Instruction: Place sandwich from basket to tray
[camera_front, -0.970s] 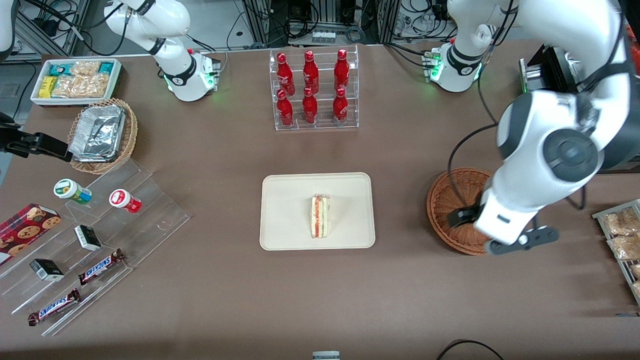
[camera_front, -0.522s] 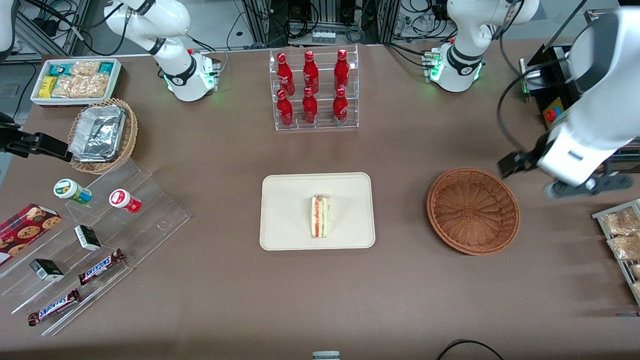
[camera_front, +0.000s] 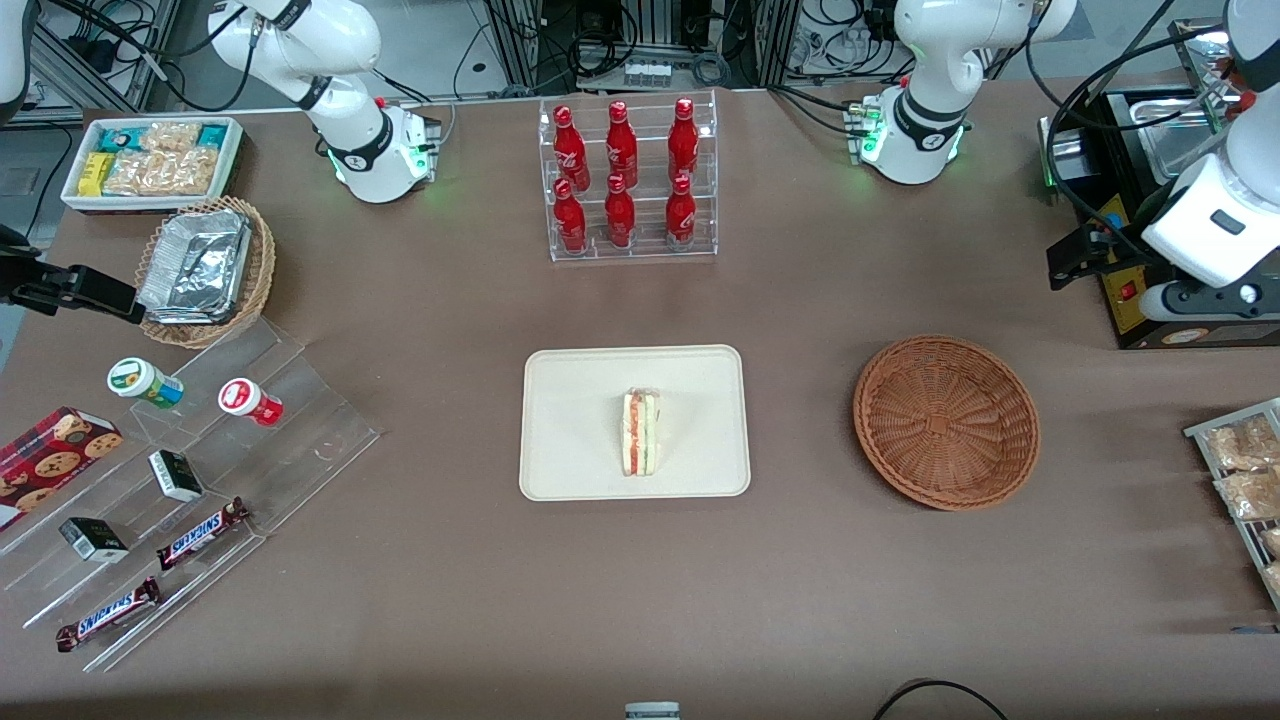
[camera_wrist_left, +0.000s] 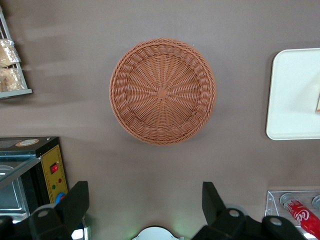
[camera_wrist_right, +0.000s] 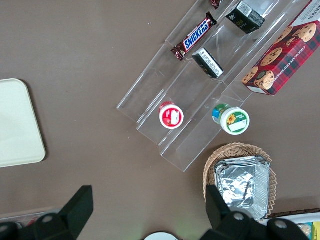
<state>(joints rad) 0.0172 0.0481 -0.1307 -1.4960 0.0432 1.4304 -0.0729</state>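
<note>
The sandwich (camera_front: 640, 433), a pale wedge with red, green and yellow layers, lies on the cream tray (camera_front: 570, 400) mid-table. The reddish-brown wicker basket (camera_front: 945, 420) beside the tray holds nothing. My left gripper (camera_front: 1072, 260) hangs raised, farther from the front camera than the basket and beside the black appliance, toward the working arm's end of the table. The left wrist view looks down on the basket (camera_wrist_left: 162, 91), a part of the tray (camera_wrist_left: 292, 95) and a sliver of the sandwich (camera_wrist_left: 318, 102). There the gripper (camera_wrist_left: 145, 202) is open with nothing between its fingers.
A clear rack of red bottles (camera_front: 628, 180) stands farther back than the tray. A black appliance (camera_front: 1130, 200) and a rack of snack packets (camera_front: 1240, 470) sit at the working arm's end. A tan basket of foil containers (camera_front: 205, 270), a white snack bin (camera_front: 150, 160) and clear tiered shelves (camera_front: 200, 480) sit at the parked arm's end.
The left gripper has risen from over the basket and swung away from the front camera, toward the black appliance. The sandwich has stayed on the tray.
</note>
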